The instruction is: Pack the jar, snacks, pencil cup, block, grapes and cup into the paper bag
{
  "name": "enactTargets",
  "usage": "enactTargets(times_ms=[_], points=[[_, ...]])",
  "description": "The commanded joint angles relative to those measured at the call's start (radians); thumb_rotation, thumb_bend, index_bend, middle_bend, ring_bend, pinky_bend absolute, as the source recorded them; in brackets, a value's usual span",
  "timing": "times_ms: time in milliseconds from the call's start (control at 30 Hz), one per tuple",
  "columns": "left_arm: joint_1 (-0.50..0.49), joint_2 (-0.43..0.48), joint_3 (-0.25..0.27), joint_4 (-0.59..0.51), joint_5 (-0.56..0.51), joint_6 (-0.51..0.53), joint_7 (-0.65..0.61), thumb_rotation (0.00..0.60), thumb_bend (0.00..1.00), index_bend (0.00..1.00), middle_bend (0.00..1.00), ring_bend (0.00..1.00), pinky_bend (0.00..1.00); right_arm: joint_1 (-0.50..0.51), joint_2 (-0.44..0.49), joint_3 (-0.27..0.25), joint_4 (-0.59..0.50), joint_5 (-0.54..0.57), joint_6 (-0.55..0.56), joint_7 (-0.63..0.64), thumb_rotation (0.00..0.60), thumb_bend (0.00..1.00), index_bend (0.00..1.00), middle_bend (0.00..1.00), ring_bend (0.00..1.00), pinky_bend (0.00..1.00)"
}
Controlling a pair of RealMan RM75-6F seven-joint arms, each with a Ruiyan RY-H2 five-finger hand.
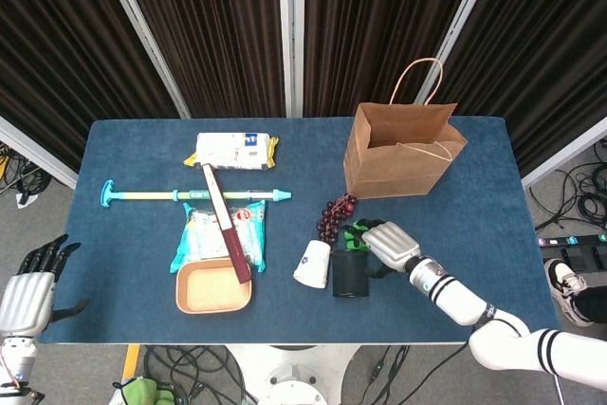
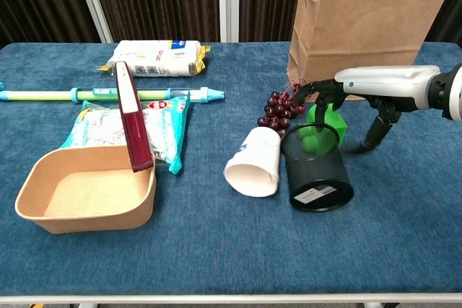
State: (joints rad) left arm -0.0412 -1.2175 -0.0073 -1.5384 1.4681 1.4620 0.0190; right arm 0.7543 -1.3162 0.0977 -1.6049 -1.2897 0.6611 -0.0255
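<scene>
The paper bag (image 1: 398, 163) (image 2: 357, 34) stands open at the back right. In front of it my right hand (image 1: 387, 244) (image 2: 364, 91) reaches over the black mesh pencil cup (image 1: 348, 275) (image 2: 317, 171). Its fingers curl onto the cup's far rim and the green block (image 1: 354, 231) (image 2: 330, 117), and the thumb hangs by the cup's right side. The white paper cup (image 1: 311, 265) (image 2: 253, 164) lies tipped against the pencil cup's left. Grapes (image 1: 332, 215) (image 2: 281, 110) lie just behind. Two snack packets (image 1: 233, 150) (image 1: 201, 234) lie at the left. My left hand (image 1: 27, 296) hangs open off the table's left corner.
A brown cardboard tray (image 1: 213, 289) (image 2: 86, 196) sits front left, with a dark red flat bar (image 1: 226, 225) (image 2: 131, 115) leaning from its rim across the lower snack packet. A teal and yellow rod (image 1: 152, 195) (image 2: 43, 94) lies crosswise at the left.
</scene>
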Motion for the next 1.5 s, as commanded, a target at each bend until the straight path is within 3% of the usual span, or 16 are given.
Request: enactTargets(times_ms=[33,333,500,767,1233,1500], points=[[0.0,-0.002,0.0,0.003,0.001,0.001,-0.001,0.6,0.04,0.22,0.17,0.13,0.14,0.0,0.004,-0.003,-0.008,-0.012,-0.008,0.053,0.6,0.11,0.12,0.37,0.1,0.18],[0.0,-0.003,0.0,0.004,0.002,0.001,-0.001,0.6,0.04,0.22,0.17,0.13,0.14,-0.007,0.003,-0.013,0.001,-0.085,0.028,0.136,0.6,0.12,0.15,0.39,0.1,0.18],[0.003,0.0,0.0,0.0,0.004,0.007,0.002,0.6,0.04,0.22,0.17,0.13,0.14,0.011,-0.019,-0.012,0.019,-0.086,0.008,0.168,0.6,0.06,0.16,0.4,0.1,0.17],[0.013,0.006,0.003,-0.004,0.0,0.015,0.004,0.6,0.04,0.22,0.17,0.13,0.14,-0.01,-0.056,-0.015,0.015,-0.162,0.111,0.203,0.6,0.03,0.31,0.5,0.15,0.17],[0.024,0.005,0.008,0.006,-0.002,0.02,-0.009,0.6,0.04,0.22,0.17,0.13,0.14,-0.039,-0.122,-0.076,-0.014,-0.28,0.233,0.067,0.6,0.04,0.39,0.55,0.18,0.17],[0.028,0.001,0.01,0.016,0.003,0.021,-0.03,0.6,0.04,0.22,0.17,0.13,0.14,-0.07,-0.166,-0.098,0.018,-0.316,0.307,0.006,0.6,0.11,0.45,0.61,0.23,0.19]])
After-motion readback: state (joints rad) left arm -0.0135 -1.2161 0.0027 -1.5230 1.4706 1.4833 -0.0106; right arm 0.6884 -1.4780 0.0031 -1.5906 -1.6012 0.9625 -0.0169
